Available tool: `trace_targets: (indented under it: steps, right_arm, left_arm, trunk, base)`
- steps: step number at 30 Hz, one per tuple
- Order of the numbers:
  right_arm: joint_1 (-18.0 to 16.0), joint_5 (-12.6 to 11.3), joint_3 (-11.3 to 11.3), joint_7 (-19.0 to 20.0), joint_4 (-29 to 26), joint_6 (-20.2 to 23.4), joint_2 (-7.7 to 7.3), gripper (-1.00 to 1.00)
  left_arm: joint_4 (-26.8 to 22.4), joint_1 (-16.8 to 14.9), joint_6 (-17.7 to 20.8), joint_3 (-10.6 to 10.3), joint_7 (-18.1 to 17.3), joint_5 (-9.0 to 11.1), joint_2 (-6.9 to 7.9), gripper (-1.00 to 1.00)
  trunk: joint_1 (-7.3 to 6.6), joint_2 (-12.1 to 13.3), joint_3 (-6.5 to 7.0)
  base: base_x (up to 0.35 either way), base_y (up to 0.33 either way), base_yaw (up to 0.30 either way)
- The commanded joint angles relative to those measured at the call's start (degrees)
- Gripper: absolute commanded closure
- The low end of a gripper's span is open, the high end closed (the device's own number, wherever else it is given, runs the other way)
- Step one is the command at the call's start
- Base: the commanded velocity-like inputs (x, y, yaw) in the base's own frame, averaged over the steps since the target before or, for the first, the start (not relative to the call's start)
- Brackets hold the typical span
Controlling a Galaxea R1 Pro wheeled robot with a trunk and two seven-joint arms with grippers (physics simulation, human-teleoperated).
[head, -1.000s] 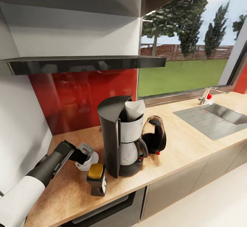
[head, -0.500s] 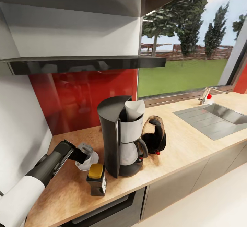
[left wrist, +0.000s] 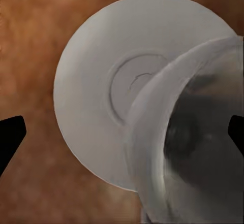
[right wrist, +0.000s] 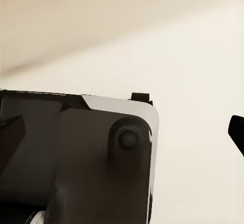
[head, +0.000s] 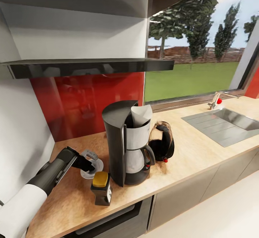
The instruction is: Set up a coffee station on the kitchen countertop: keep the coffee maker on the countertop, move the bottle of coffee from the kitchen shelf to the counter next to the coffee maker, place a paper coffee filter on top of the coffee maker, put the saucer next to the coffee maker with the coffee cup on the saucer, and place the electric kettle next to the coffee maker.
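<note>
The black coffee maker [head: 127, 144] stands on the wooden countertop [head: 201, 151] with the white paper coffee filter [head: 141, 115] in its top. The dark glass electric kettle [head: 162, 141] sits against its right side. Just in front of its left side stands the bottle of coffee [head: 101, 188], dark with a yellow cap. Left of the maker lies the white saucer [head: 98, 164] [left wrist: 86, 97]. My left gripper [head: 90, 165] [left wrist: 122, 132] hovers over it, open, fingertips wide apart. The coffee cup [left wrist: 193, 142] is tilted over the saucer's edge, off its centre. The kitchen shelf [head: 90, 66] hangs above.
A steel sink [head: 225, 124] with a tap [head: 217, 99] is set into the counter at the right, below the window. A white wall closes the counter's left end. In the right wrist view my right gripper [right wrist: 122, 132] is open over pale floor beside a dark robot panel [right wrist: 76, 158].
My left gripper has stayed in place and opened its fingers, and less of the cup's white body shows under it in the head view. Nothing else has moved.
</note>
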Motion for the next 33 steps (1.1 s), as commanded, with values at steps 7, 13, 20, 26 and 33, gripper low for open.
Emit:
trace_targets:
  steps: [7, 13, 20, 26, 33]
  right_arm:
    - [-0.06, -0.55, 0.47, 0.18, 0.06, -0.20, -0.03, -1.00]
    - [-0.06, -0.55, 0.47, 0.18, 0.06, -0.20, -0.03, -1.00]
    - [-0.06, -0.55, 0.47, 0.18, 0.06, -0.20, 0.00, -1.00]
    - [-0.06, -0.55, 0.47, 0.18, 0.06, -0.20, -0.02, -1.00]
    - [-0.06, -0.55, 0.47, 0.18, 0.06, -0.20, -0.03, -1.00]
  left_arm:
    - [-0.36, -0.07, 0.09, -0.13, -0.56, -0.55, 0.08, -1.00]
    - [-0.87, -0.57, 0.21, 0.37, -0.73, -0.39, 0.18, -1.00]
    - [-1.44, -2.14, 0.29, 8.16, -0.78, -0.19, 0.12, -1.00]
    - [-2.12, -2.68, 0.26, 9.86, -0.79, -0.21, 0.08, -1.00]
    - [-2.17, -2.62, 0.30, 9.98, -0.84, -0.17, 0.20, -1.00]
  trunk:
    - [0.04, -0.13, -0.13]
    - [0.04, -0.13, -0.13]
    - [0.04, -0.13, -0.13]
    - [0.04, -0.13, -0.13]
    - [0.04, -0.13, -0.13]
  base:
    - [0.000, 0.000, 0.000]
    - [0.000, 0.000, 0.000]
    - [0.000, 0.000, 0.000]
    - [0.000, 0.000, 0.000]
    - [0.000, 0.000, 0.000]
